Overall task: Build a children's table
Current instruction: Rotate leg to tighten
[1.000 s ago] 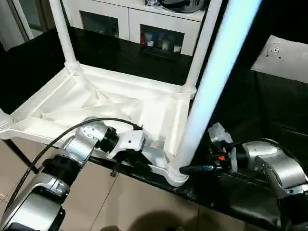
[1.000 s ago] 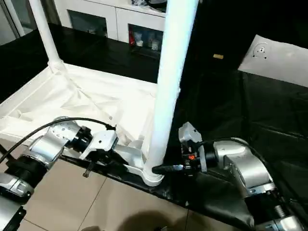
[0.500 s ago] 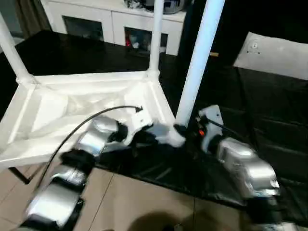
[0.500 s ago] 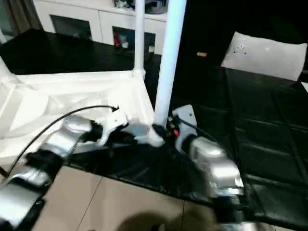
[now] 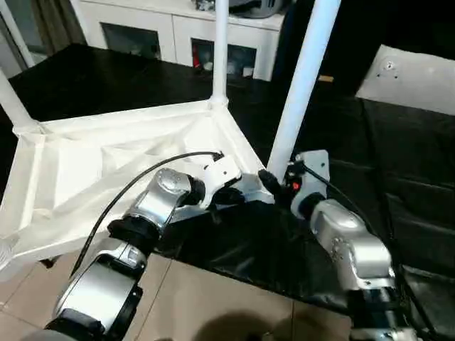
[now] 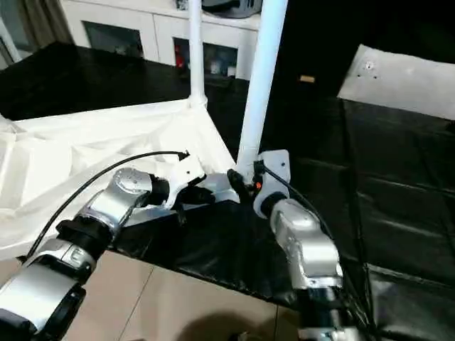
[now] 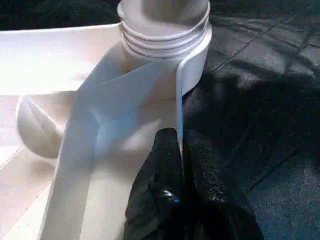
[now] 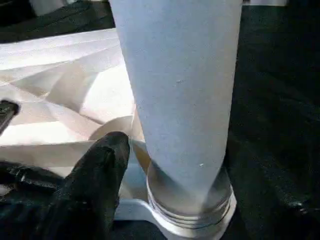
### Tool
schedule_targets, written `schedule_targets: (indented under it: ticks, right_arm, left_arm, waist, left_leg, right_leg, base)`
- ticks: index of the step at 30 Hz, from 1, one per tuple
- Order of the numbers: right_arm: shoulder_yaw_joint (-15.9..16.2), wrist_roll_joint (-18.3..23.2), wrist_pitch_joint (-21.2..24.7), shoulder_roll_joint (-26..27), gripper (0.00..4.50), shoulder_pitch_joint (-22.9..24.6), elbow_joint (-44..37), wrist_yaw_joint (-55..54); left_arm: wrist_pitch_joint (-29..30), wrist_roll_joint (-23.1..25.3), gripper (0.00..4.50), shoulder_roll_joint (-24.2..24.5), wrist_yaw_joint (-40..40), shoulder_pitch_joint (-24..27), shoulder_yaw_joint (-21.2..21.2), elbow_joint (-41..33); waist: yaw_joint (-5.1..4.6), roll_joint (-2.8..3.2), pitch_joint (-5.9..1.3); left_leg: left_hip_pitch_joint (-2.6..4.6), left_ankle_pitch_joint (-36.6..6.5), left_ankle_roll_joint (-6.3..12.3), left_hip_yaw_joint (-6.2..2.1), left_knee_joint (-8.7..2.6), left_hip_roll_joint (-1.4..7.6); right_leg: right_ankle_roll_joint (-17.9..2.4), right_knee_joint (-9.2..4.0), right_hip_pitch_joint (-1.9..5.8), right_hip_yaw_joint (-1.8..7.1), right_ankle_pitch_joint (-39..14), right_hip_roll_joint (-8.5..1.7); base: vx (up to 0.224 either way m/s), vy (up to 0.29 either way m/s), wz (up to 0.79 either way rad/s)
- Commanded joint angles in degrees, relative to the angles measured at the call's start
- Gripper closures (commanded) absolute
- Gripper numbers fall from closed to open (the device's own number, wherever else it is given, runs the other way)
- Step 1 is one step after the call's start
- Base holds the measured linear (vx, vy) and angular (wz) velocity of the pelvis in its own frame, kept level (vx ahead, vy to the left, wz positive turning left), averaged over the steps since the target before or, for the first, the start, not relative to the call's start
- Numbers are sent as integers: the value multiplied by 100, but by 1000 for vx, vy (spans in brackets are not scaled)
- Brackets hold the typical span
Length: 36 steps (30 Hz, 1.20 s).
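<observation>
- The white tabletop (image 5: 121, 167) lies upside down on the black-covered work surface (image 5: 398, 156), its ribbed underside facing up and its near edge hanging over the tiled floor (image 5: 213, 298).
- A white leg (image 5: 302, 82) stands upright in the round corner socket (image 7: 167, 37) at the tabletop's near right corner; the left wrist view shows screw threads where the leg meets the socket.
- Another leg (image 5: 220, 46) stands upright in the far right corner, and a third (image 5: 13, 99) rises from the far left corner.
- The left gripper (image 7: 182, 165) is clamped on the tabletop's thin side rim, just beside the near right socket; one black finger (image 7: 162, 170) sits inside the rim and the other outside, pressed together on the plastic.
- The right gripper (image 5: 274, 186) sits at the base of the near leg. In the right wrist view one black finger (image 8: 100, 170) lies just beside the leg on the tabletop side, with a small gap visible; the other finger is hard to make out on the dark side, so I cannot tell whether the jaws grip the leg or stand apart.
- A flat white sheet (image 5: 412, 78) with a small round mark lies well apart at the far right of the work surface.
- White cabinets (image 5: 178, 32) stand behind it.
</observation>
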Motion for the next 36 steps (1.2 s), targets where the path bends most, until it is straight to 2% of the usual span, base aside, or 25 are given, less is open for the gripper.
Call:
schedule_targets:
  ticks: [1, 2, 3, 4, 5, 7, 8, 9, 10, 12, 15, 17, 18, 21, 23, 25, 27, 30, 31, 36]
  right_arm:
    - [155, 283, 113, -179, 88, 84, -280, 625]
    - [141, 343, 118, -309, 88, 105, -330, 803]
    - [149, 409, 62, -474, 69, 132, -381, 1046]
    - [219, 437, -112, -945, 60, 191, -426, 1630]
    - [241, 425, -164, -1043, 60, 202, -425, 1746]
    - [284, 383, -280, -1227, 38, 215, -407, 1959]
    - [315, 359, -357, -1365, 38, 208, -347, 2114]
    - [338, 342, -415, -1469, 18, 202, -303, 2231]
    - [365, 339, -466, -1587, 18, 199, -266, 2356]
    - [434, 529, -664, -1983, 18, 114, -122, 3242]
    - [518, 640, -775, -2216, 18, 79, -26, 3792]
    - [577, 691, -835, -2321, 45, 65, 27, 4037]
    - [620, 783, -837, -2406, 53, 52, 56, 4334]
    - [750, 940, -882, -2551, 77, 29, 79, 4865]
    - [891, 1004, -911, -2665, 99, 28, 63, 5204]
    - [984, 1021, -946, -2718, 108, 5, 92, 5451]
    - [1086, 963, -1024, -2750, 133, -16, 119, 5567]
    - [1184, 880, -1145, -2762, 150, -29, 160, 5649]
    - [1192, 877, -1153, -2760, 171, -32, 165, 5657]
    - [1381, 744, -1321, -2615, 205, -58, 231, 5602]
  left_arm:
    - [-189, 42, 450, 88, -211, 5, -87, -116]
    - [-248, 33, 450, 138, -339, 35, -124, -134]
    - [-312, 22, 450, 199, -479, 74, -168, -147]
    - [-482, -54, 450, 330, -871, 169, -228, -170]
    - [-504, -73, 450, 351, -939, 185, -231, -172]
    - [-546, -113, 450, 383, -1055, 203, -227, -154]
    - [-732, -122, 450, 426, -1221, 229, -268, -162]
    - [-870, -128, 450, 458, -1346, 249, -299, -168]
    - [-1012, -134, 450, 490, -1477, 269, -328, -175]
    - [-1194, -363, 450, 654, -2204, 372, -385, -391]
    - [-1373, -379, 450, 775, -2528, 368, -458, -400]
    - [-1452, -372, 450, 838, -2663, 361, -481, -401]
    - [-1560, -360, 450, 924, -2840, 360, -532, -430]
    - [-1742, -369, 450, 1056, -3191, 376, -610, -494]
    - [-1830, -391, 450, 1135, -3383, 411, -657, -596]
    - [-1874, -435, 450, 1182, -3533, 442, -677, -697]
    - [-1902, -436, 450, 1225, -3635, 469, -712, -790]
    - [-1960, -435, 450, 1271, -3684, 497, -780, -875]
    - [-1966, -437, 450, 1277, -3687, 500, -790, -883]
    - [-1985, -436, 450, 1188, -3651, 524, -806, -993]
  waist:
    - [39, 19, -357]
    - [29, 25, -358]
    - [24, 23, -358]
    - [19, 15, -350]
    - [32, 3, -345]
    - [38, 14, -340]
    - [31, -16, -331]
    - [46, -3, -330]
    - [49, -1, -328]
    - [69, -20, -331]
    - [144, -27, -333]
    - [168, -37, -339]
    - [174, -72, -339]
    - [227, -48, -345]
    - [265, -78, -346]
    - [301, -58, -344]
    - [308, -78, -342]
    - [307, -75, -341]
    - [309, -79, -343]
    - [307, -92, -350]
  left_leg:
    - [-78, -602, 397, -36, -400, 173]
    - [-74, -619, 409, -35, -398, 188]
    - [-79, -632, 413, -37, -398, 185]
    - [-79, -676, 417, -31, -394, 177]
    - [-74, -726, 445, -25, -384, 172]
    - [-69, -740, 450, -19, -388, 186]
    - [-63, -808, 432, -11, -386, 179]
    - [-56, -829, 431, -22, -386, 178]
    - [-53, -842, 426, -24, -391, 183]
    - [-51, -849, 443, -25, -390, 198]
    - [-21, -825, 499, -12, -394, 228]
    - [-31, -788, 488, -10, -391, 233]
    - [-36, -773, 506, -5, -391, 234]
    - [-46, -666, 532, -5, -392, 265]
    - [-44, -632, 522, 9, -387, 270]
    - [-39, -630, 492, 13, -387, 275]
    - [-43, -648, 458, 15, -388, 272]
    - [-45, -665, 402, 8, -392, 263]
    - [-39, -663, 396, 7, -392, 264]
    - [-45, -604, 380, 10, -389, 264]
  right_leg:
    - [-873, -372, 412, 318, -1530, -459]
    - [-897, -369, 394, 322, -1509, -469]
    - [-905, -372, 400, 316, -1532, -471]
    - [-896, -390, 402, 313, -1644, -472]
    - [-860, -407, 414, 312, -1770, -468]
    - [-840, -420, 380, 314, -1874, -471]
    - [-803, -441, 364, 304, -2057, -466]
    - [-783, -450, 364, 295, -2167, -477]
    - [-722, -471, 357, 293, -2301, -475]
    - [-711, -465, 359, 300, -2334, -490]
    - [-818, -425, 317, 308, -2145, -489]
    - [-874, -400, 336, 298, -2025, -494]
    - [-872, -401, 340, 297, -2016, -494]
    - [-913, -357, 348, 295, -1850, -503]
    - [-947, -342, 348, 296, -1768, -508]
    - [-949, -339, 342, 297, -1819, -515]
    - [-923, -343, 343, 293, -1884, -513]
    - [-861, -354, 341, 292, -1982, -516]
    - [-858, -348, 335, 290, -1983, -515]
    - [-893, -333, 334, 290, -1867, -511]
  base:
    - [0, 0, 0]
    - [0, 0, 0]
    - [0, 0, 0]
    - [0, 0, 0]
    - [0, 0, 0]
    - [0, 0, 0]
    - [0, 0, 0]
    - [0, 0, 0]
    - [0, 0, 0]
    - [0, 0, 0]
    - [0, 0, 0]
    - [0, 0, 0]
    - [0, 0, 0]
    - [0, 0, 0]
    - [0, 0, 0]
    - [0, 0, 0]
    - [0, 0, 0]
    - [0, 0, 0]
    - [0, 0, 0]
    - [0, 0, 0]
